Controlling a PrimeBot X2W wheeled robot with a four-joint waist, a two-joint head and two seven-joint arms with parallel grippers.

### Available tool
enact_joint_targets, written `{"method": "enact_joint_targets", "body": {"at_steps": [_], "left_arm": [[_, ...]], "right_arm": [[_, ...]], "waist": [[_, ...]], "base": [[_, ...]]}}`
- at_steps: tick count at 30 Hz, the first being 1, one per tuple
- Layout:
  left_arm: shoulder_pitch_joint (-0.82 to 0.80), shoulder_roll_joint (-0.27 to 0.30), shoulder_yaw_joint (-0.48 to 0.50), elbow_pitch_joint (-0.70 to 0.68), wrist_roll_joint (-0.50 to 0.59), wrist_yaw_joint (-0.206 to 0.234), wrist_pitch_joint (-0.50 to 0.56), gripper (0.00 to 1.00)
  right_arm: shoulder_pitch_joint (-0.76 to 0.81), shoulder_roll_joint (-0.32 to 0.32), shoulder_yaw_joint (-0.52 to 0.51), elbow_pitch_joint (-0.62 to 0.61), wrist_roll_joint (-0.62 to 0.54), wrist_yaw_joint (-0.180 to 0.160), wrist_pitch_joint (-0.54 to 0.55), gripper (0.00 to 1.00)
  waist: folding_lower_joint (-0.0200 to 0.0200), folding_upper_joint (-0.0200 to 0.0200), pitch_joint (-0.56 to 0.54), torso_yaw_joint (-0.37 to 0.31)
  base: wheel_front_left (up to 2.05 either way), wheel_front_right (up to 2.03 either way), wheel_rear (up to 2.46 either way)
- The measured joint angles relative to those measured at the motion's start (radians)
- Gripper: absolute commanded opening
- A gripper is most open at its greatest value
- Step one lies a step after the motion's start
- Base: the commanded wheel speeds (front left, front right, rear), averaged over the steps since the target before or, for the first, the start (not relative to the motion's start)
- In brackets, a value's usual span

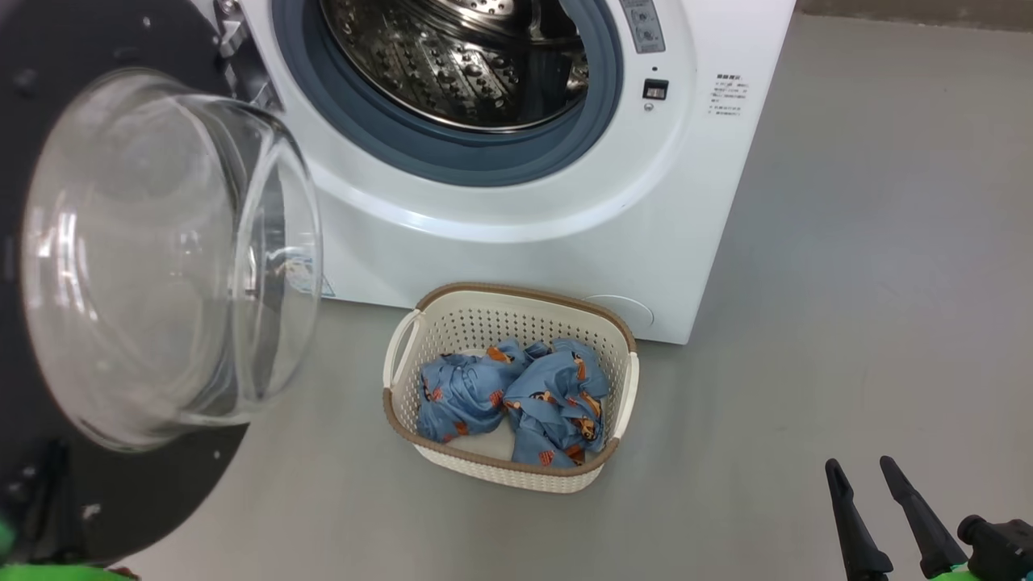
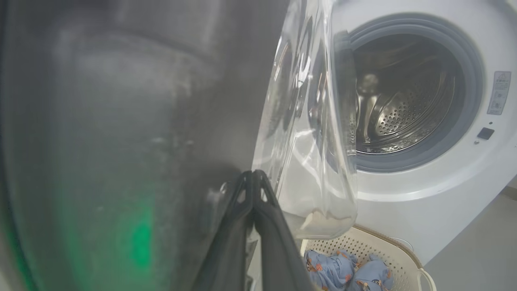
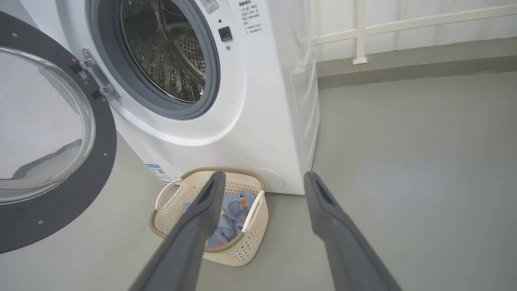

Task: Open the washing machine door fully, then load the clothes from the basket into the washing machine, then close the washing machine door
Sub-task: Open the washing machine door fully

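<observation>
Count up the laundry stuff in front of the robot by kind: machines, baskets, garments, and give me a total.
Washing machine: 1
Basket: 1
Garments in the basket: 2
Total: 4

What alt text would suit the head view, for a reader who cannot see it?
A white washing machine stands with its round door swung open to the left, baring the steel drum. On the grey floor before it sits a cream basket holding the crumpled blue clothes. The right gripper, jaws open, shows at the lower right.
</observation>
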Motion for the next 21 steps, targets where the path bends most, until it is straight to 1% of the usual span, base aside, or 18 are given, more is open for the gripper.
{"method": "enact_joint_targets", "body": {"at_steps": [4, 11, 15, 21], "left_arm": [[-0.058, 0.003, 0.087, 0.021, 0.016, 0.000, 0.000, 0.00], [-0.126, 0.013, 0.199, 0.076, 0.068, 0.000, -0.007, 0.00], [-0.154, 0.026, 0.239, 0.100, 0.090, -0.002, -0.007, 0.00], [-0.211, 0.051, 0.316, 0.161, 0.126, -0.016, -0.007, 0.00]], "right_arm": [[-0.003, -0.003, 0.002, 0.000, 0.000, 0.000, 0.000, 1.00], [-0.025, -0.005, 0.007, 0.000, -0.002, 0.000, 0.000, 1.00], [-0.038, -0.005, 0.009, -0.001, -0.002, 0.000, 0.000, 1.00], [-0.042, -0.008, 0.009, -0.001, -0.003, 0.000, 0.000, 1.00]], "waist": [[0.0000, 0.0000, 0.017, -0.006], [0.0000, 0.0000, 0.037, -0.018], [0.0000, 0.0000, 0.048, -0.025], [0.0000, 0.0000, 0.065, -0.036]], "base": [[0.00, 0.00, 0.00], [0.00, 0.00, 0.00], [0.00, 0.00, 0.00], [0.00, 0.00, 0.00]]}}
